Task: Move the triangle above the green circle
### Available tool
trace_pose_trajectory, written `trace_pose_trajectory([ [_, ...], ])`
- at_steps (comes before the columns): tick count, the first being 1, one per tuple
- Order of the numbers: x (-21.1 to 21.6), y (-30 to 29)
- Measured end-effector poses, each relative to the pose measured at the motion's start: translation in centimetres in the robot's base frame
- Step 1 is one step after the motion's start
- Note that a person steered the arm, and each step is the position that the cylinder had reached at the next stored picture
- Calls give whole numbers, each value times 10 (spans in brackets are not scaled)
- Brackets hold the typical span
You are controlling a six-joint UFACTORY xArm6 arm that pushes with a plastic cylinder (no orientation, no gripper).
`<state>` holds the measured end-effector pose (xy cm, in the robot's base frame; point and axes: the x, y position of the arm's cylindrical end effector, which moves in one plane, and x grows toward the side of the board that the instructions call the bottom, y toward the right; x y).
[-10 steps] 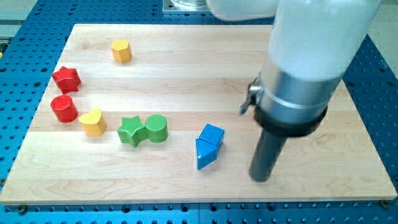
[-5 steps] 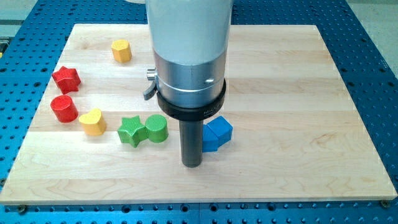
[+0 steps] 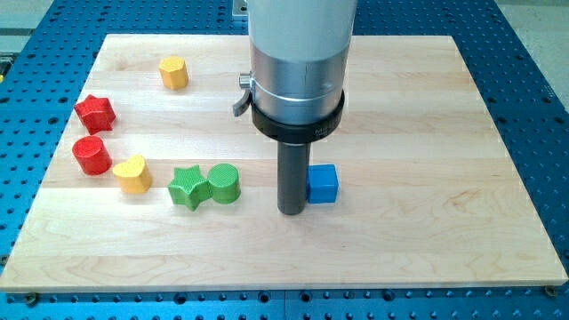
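My tip point(image 3: 292, 212) rests on the wooden board point(image 3: 427, 249), right of the green circle point(image 3: 224, 183). A blue cube point(image 3: 323, 184) sits against the rod's right side. No blue triangle shows; the rod may hide it. The green circle touches a green star point(image 3: 188, 188) on its left. The tip stands about a block's width from the green circle.
A yellow heart point(image 3: 132, 174) and a red circle point(image 3: 92, 155) lie at the view's left, with a red star point(image 3: 95, 113) above them. A yellow hexagon point(image 3: 173, 72) sits near the top left. The arm's wide body covers the board's top middle.
The rod swung from the right side to left of the blue blocks, then edged right and up. The blue cube shifted right. The blue triangle seen earlier no longer shows.
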<state>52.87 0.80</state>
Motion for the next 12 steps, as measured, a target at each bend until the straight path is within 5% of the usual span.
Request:
trace_pose_trajectory([
  [4, 14, 31],
  [8, -16, 42],
  [12, -57, -38],
])
